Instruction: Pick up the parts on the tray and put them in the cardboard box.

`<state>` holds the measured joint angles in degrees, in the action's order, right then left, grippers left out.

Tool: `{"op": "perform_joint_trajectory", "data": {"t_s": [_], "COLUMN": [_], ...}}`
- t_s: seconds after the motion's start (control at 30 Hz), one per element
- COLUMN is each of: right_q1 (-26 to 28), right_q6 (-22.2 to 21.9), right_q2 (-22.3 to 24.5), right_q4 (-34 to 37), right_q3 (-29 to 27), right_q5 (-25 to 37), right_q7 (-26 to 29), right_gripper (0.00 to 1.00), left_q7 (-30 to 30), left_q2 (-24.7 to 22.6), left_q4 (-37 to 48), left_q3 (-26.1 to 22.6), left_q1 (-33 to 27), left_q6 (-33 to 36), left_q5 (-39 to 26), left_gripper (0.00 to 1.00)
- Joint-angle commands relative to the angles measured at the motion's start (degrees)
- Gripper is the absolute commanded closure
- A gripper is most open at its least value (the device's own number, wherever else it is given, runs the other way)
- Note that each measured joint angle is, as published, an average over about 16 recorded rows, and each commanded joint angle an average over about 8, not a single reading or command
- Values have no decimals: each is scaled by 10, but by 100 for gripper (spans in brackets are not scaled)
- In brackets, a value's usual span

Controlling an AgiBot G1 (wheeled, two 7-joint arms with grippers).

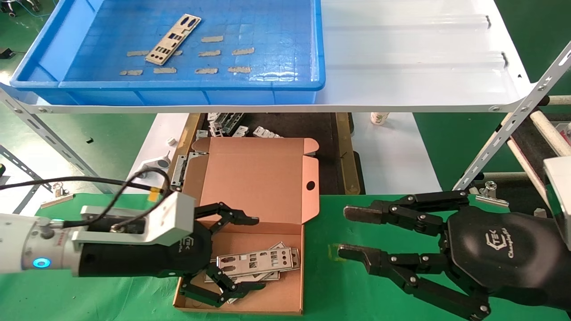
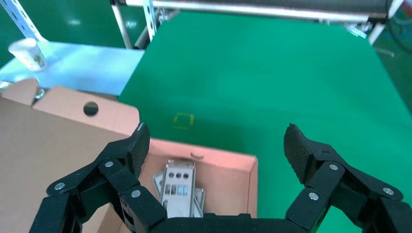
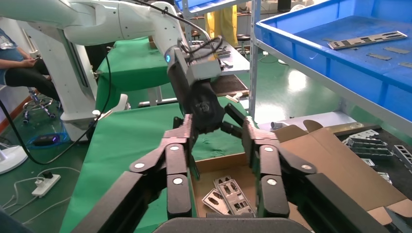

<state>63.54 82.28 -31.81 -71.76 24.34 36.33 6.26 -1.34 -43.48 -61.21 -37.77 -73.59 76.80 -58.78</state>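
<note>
One silver-grey part (image 1: 173, 39) lies on the blue tray (image 1: 187, 84) up on the shelf, among beige tape scraps. The cardboard box (image 1: 250, 187) stands open on the green table, and several parts (image 1: 256, 263) are piled on its floor. My left gripper (image 1: 255, 253) hovers open just above that pile, holding nothing; in the left wrist view its fingers (image 2: 141, 141) frame the parts (image 2: 179, 187). My right gripper (image 1: 349, 232) is open and empty, right of the box over the green cloth. The right wrist view shows the boxed parts (image 3: 226, 194) and the tray (image 3: 340, 53).
The tray rests on a white ridged shelf sheet (image 1: 401, 58) carried by slotted angle posts (image 1: 513, 129). Under the shelf, behind the box, lie small metal brackets (image 1: 232, 127) and a white cup (image 1: 379, 118). Green cloth (image 1: 379, 285) covers the table.
</note>
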Motion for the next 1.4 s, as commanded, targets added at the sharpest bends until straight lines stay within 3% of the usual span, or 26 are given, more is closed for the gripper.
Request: {"op": "perform_joint_trajectory", "data": {"t_s": [0.03, 1.03, 1.4], "right_q1": [0, 0, 0], "right_q6": [0, 0, 0], "right_q2": [0, 0, 0], "right_q4": [0, 0, 0], "right_q3": [0, 0, 0], "right_q5": [0, 0, 0], "right_q7": [0, 0, 0], "right_gripper": [0, 0, 0], "left_q7": [-5, -85, -98], "left_q2": [5, 76, 89], "left_q4": [-7, -112, -130], "left_q3": [12, 196, 228], "left_q1": [7, 109, 127], "left_q6": [5, 80, 94], "left_q5": [10, 153, 179], "left_gripper": [0, 0, 0]}}
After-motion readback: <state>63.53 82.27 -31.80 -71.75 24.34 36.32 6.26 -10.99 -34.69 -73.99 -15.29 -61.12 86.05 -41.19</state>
